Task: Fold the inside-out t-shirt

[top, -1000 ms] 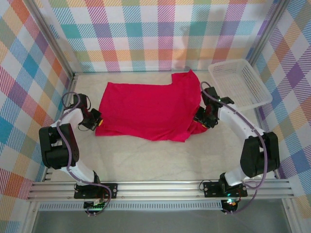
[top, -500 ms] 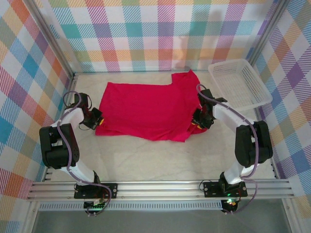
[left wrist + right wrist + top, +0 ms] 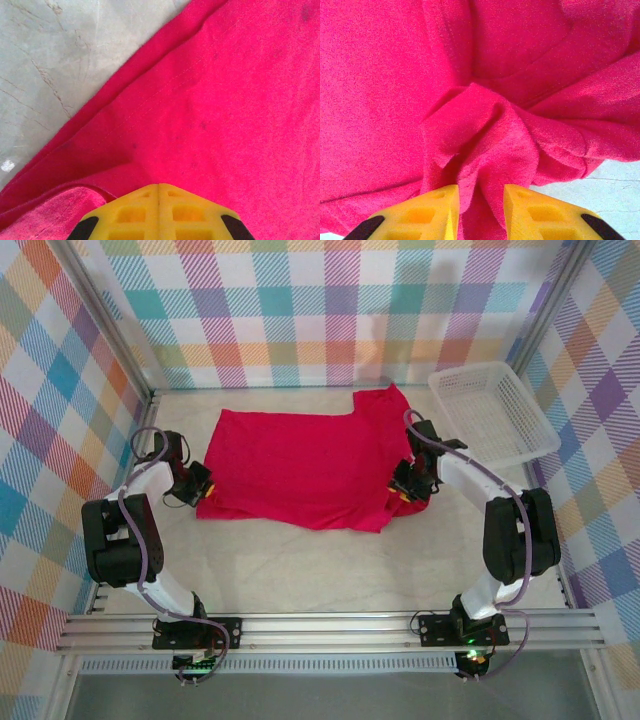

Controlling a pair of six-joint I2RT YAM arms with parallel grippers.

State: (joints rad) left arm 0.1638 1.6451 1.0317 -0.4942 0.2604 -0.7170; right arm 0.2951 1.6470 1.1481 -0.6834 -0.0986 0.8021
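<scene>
The pale grey table point(image 3: 300, 570) spans the overhead view. At its centre lies the plain crimson-red cloth t-shirt point(image 3: 300, 465), spread flat. One corner reaches toward the top of the frame. The white mesh plastic basket point(image 3: 490, 410) sits upper right, near the shirt. My right gripper point(image 3: 403, 489), at the shirt's right edge, has a bunched ridge of fabric between slightly parted yellow fingers point(image 3: 440, 205). My left gripper point(image 3: 199, 490), at the shirt's lower left corner, has its fingers pressed together over the hem. I cannot tell whether it has caught any cloth.

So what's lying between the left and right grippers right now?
The crimson-red cloth t-shirt, spread out, spans from the left gripper to the right gripper; the top external view shows it.
</scene>
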